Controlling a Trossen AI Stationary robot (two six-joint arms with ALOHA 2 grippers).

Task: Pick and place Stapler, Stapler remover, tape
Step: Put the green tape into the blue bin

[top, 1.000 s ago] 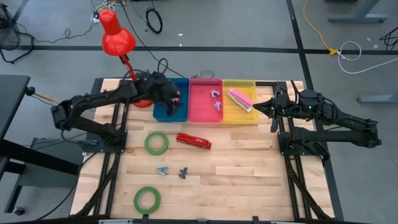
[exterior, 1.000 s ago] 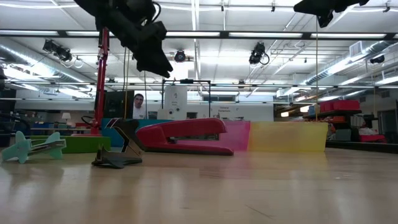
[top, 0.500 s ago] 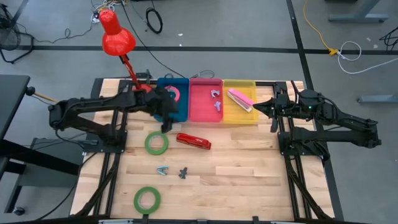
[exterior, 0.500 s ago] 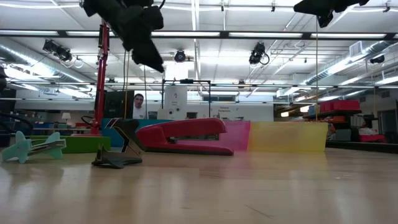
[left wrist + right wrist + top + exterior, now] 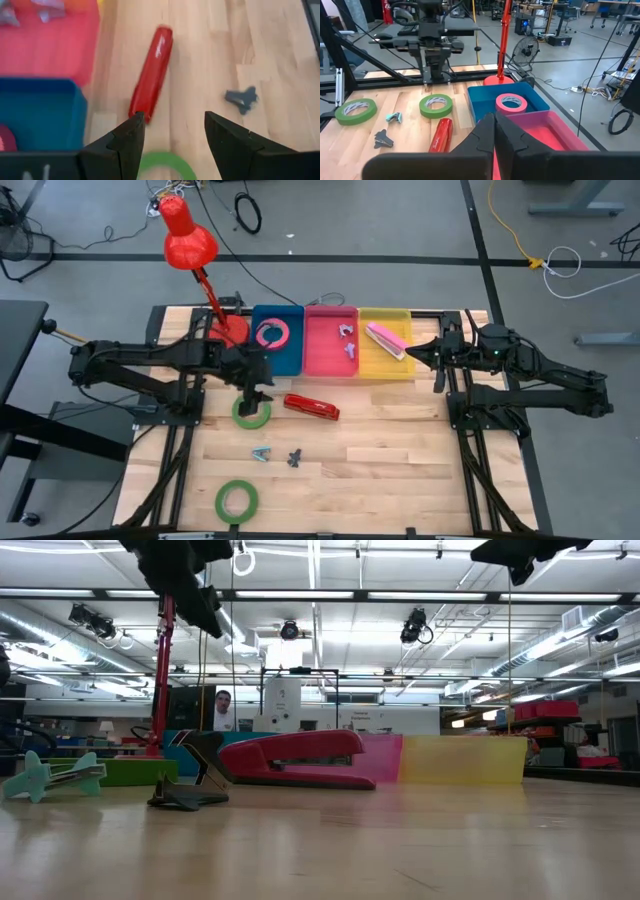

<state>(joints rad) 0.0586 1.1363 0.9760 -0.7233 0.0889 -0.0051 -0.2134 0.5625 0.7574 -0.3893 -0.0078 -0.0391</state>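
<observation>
High view: straight down, whole wooden desk (image 5: 400, 450). Low view: desk-top level, facing the room. Left wrist view: close, looking down past its fingers. Right wrist view: looks across the desk. All four share the long red stapler (image 5: 311, 407) (image 5: 298, 759) (image 5: 151, 72) (image 5: 440, 135).

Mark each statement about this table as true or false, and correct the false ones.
1. The pink ring-shaped tape roll lies in the blue plastic bin. True.
2. The left claw holds a green tape roll. False: it is open and empty, above the nearer green ring-shaped tape roll.
3. The red stapler lies on the wooden table. True.
4. The yellow plastic bin is empty. False: it holds a pink stapler.
5. The right claw is shut. True.
</observation>
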